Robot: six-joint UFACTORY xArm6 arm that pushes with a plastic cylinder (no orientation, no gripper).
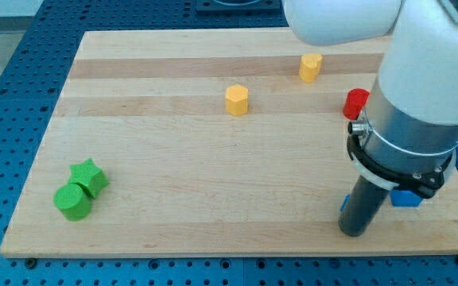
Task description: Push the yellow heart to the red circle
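The yellow heart sits near the view's top, right of centre. The red circle lies just below and to its right, with its right side hidden by my arm. My tip rests on the board near the view's bottom right, far below both blocks and touching neither.
A yellow hexagon-like block lies left of the heart. A green star and a green circle touch each other at the bottom left. A blue block shows right of the rod, and a blue sliver peeks out behind it. The board's bottom edge is close to my tip.
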